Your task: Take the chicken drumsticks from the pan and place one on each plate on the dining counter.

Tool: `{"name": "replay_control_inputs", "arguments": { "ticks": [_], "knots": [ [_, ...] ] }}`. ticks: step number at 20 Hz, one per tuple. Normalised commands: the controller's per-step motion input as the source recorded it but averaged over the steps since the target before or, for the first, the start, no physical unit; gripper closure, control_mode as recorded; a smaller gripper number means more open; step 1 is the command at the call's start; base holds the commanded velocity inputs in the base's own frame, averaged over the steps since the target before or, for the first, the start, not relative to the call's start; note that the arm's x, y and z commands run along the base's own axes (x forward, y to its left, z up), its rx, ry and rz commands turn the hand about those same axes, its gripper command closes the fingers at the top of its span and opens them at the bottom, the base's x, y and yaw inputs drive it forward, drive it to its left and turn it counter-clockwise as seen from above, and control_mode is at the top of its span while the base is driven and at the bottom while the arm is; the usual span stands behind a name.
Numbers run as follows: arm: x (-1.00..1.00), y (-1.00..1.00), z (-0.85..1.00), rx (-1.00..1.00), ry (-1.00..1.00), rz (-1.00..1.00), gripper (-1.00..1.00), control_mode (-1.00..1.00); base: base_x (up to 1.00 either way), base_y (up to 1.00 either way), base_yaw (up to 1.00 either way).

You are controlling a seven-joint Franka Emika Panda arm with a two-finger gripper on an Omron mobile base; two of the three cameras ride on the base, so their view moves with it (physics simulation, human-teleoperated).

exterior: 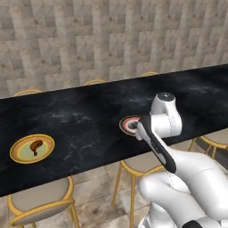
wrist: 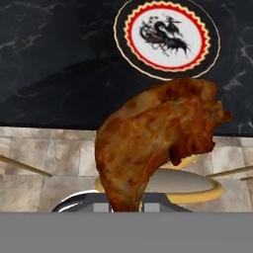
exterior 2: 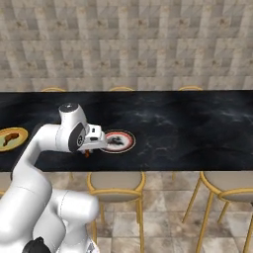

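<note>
My gripper is shut on a chicken drumstick, an orange-brown piece that hangs from the jaws at the near edge of the dining counter. The red-rimmed white plate lies a little beyond it on the black marble and is bare. In the right base view the held drumstick is just left of this plate. Far to the left, the yellow-rimmed green plate holds the other drumstick. The pan is out of view.
Round stools with gold frames stand along the near side of the counter: one is right under the hand, another is to the right. More stool backs peek over the far edge. A stone wall is behind.
</note>
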Motion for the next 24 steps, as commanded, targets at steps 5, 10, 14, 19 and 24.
{"name": "replay_control_inputs", "arguments": {
  "ticks": [5, 10, 14, 19, 24],
  "knots": [
    [0.00, 0.00, 0.00, 0.00, 0.00, 0.00, 1.00, 1.00, 0.54, -0.18, 0.01],
    [0.00, 0.00, 0.00, 0.00, 0.00, 0.00, 1.00, 1.00, 0.52, -0.08, 0.00],
    [0.00, 0.00, 0.00, 0.00, 0.00, 0.00, 1.00, 1.00, 0.50, -0.04, 0.03],
    [0.00, 0.00, 0.00, 0.00, 0.00, 0.00, 1.00, 1.00, 0.06, 0.00, 0.00],
    [0.00, 0.00, 0.00, 0.00, 0.00, 0.00, 1.00, 1.00, 0.00, 0.00, 0.00]
  ]
}}
